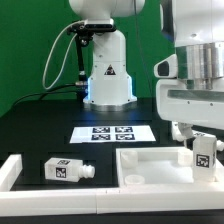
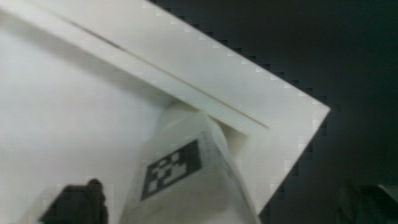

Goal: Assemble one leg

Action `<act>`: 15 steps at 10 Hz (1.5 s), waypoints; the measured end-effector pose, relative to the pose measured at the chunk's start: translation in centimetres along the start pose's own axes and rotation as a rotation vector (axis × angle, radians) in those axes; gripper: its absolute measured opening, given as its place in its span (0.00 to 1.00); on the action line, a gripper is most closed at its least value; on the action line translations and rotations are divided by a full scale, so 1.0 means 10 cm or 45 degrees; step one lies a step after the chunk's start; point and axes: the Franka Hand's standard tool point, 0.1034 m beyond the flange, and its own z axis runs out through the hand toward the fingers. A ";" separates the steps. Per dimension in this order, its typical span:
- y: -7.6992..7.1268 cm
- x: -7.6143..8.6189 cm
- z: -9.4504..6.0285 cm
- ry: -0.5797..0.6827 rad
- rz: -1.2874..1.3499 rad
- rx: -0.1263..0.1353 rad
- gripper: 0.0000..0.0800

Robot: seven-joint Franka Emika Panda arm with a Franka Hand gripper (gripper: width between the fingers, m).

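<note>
your tool point(image 1: 203, 150) is clamped on a small white plastic tagged leg point(image 1: 205, 154), low at the exterior view's right, over the corner of the large white square tray-like panel point(image 1: 150, 160). if the stub meets that corner off-line, you could jam it or twist the leg in the grip.

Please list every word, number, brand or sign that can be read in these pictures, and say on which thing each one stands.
No readable words or numbers.
Robot base: a dark triangular sign and a mark under it, too blurred to read.
Marker board: only black-and-white square tags.
Leg in the claw and lying leg: the same tags, no letters.
</note>
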 end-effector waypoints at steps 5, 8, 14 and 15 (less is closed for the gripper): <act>0.02 0.09 0.02 0.022 -0.407 -0.031 0.56; 0.05 0.08 0.02 0.026 -0.032 -0.043 0.36; 0.09 0.08 0.02 -0.026 1.180 -0.040 0.36; 0.09 0.06 0.02 -0.025 1.242 -0.050 0.36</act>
